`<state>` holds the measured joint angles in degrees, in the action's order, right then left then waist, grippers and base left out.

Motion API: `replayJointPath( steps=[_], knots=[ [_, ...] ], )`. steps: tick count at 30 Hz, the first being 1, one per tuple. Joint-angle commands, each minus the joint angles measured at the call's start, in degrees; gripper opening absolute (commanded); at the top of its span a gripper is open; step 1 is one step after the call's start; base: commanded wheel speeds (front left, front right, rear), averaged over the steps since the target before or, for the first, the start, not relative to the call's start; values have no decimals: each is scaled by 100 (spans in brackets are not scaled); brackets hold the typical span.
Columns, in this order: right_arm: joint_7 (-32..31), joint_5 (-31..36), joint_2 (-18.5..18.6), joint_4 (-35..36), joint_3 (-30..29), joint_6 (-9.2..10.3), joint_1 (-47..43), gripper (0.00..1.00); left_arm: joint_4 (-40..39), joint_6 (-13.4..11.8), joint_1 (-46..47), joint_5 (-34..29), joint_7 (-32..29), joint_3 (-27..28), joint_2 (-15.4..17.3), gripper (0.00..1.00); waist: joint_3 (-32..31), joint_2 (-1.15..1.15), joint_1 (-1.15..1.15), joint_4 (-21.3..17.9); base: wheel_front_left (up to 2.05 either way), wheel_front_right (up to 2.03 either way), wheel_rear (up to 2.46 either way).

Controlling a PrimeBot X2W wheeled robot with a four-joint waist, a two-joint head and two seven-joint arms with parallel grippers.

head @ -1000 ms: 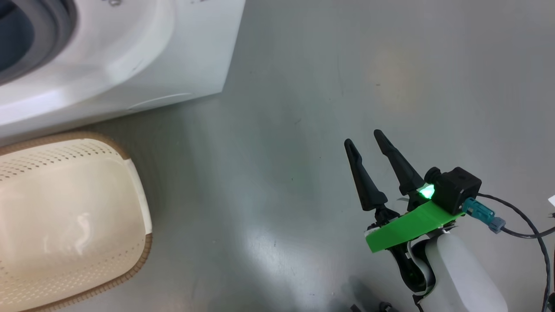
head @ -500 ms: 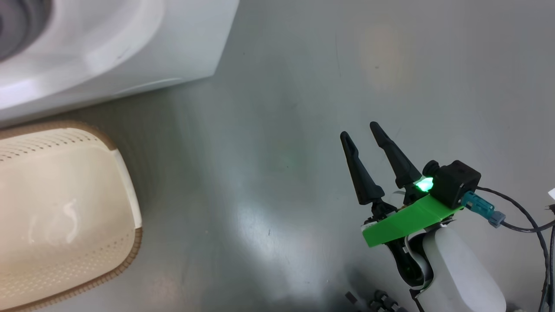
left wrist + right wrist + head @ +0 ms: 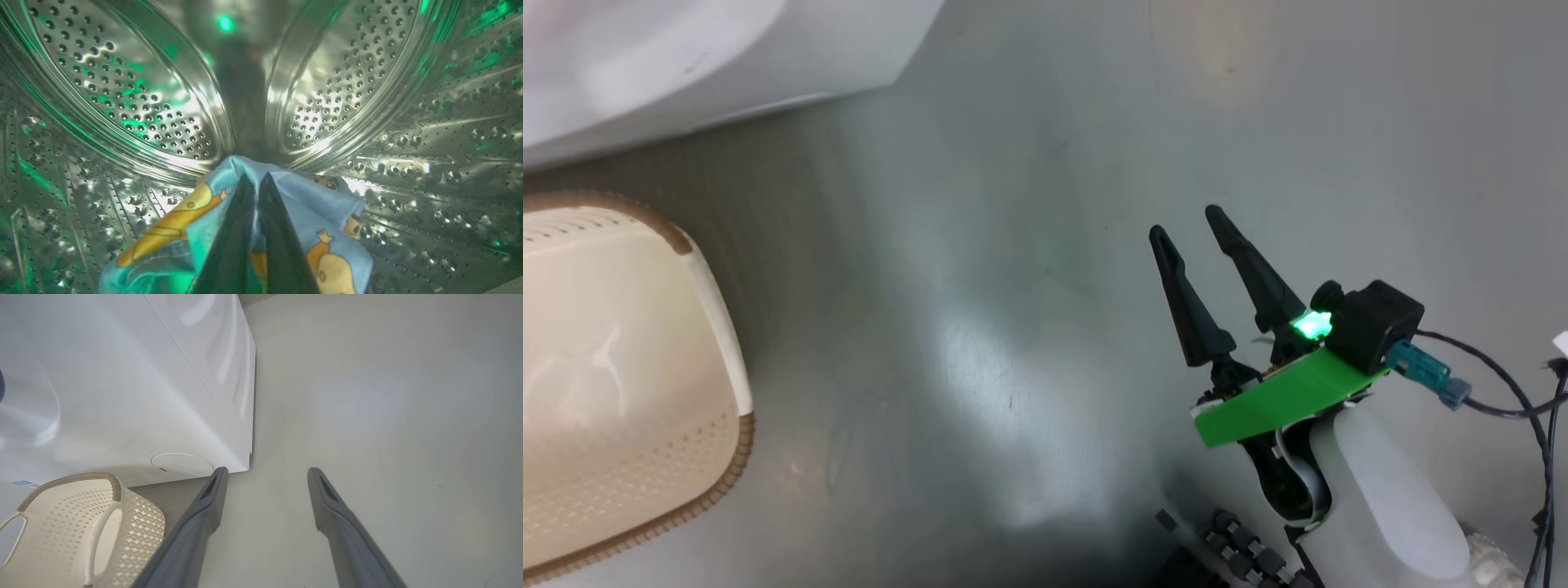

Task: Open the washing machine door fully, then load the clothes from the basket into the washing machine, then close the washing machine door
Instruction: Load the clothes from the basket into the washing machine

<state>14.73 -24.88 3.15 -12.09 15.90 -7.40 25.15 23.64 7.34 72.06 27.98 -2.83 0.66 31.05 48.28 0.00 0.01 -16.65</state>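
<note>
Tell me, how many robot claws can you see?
2. The left gripper is inside the washing machine drum, shut on the bear-print clothes; the right gripper hangs open above the floor.

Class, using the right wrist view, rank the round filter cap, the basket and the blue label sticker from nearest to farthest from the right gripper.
From the right gripper:
1. The round filter cap, just left of the gripper, low on the washing machine.
2. The basket, at the lower left.
3. The blue label sticker, at the far left edge, beyond the basket.
</note>
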Motion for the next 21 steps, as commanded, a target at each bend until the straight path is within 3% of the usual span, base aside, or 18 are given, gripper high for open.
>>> replayJointPath(
  steps=[1, 10, 16, 20, 21],
  knots=[
    [27, -72, -27, 118, 128, -9, -61, 100, -108, 13, 164, -63, 105, 70, 412, 0, 144, 0, -1, -65, 0, 0, 0],
    [27, -91, -27, 98, 183, -9, -24, 100, 365, 14, 856, -254, 222, -279, 610, 0, 271, 0, -1, -129, 0, 0, 0],
    [27, -127, -27, 87, 248, -9, -4, 100, 904, -167, 1075, -223, -575, -429, 598, 0, 293, 0, -1, -172, 0, 0, 0],
    [27, -143, -27, 61, 247, -9, -5, 100, 1004, -273, 1140, -226, -710, -460, 585, 0, 281, 0, -1, -159, 0, 0, 0],
    [27, -146, -27, 54, 243, -9, -2, 100, 1008, -322, 1141, -236, -665, -443, 589, 13, 274, 0, -1, -154, 0, 0, 0]
  ],
)
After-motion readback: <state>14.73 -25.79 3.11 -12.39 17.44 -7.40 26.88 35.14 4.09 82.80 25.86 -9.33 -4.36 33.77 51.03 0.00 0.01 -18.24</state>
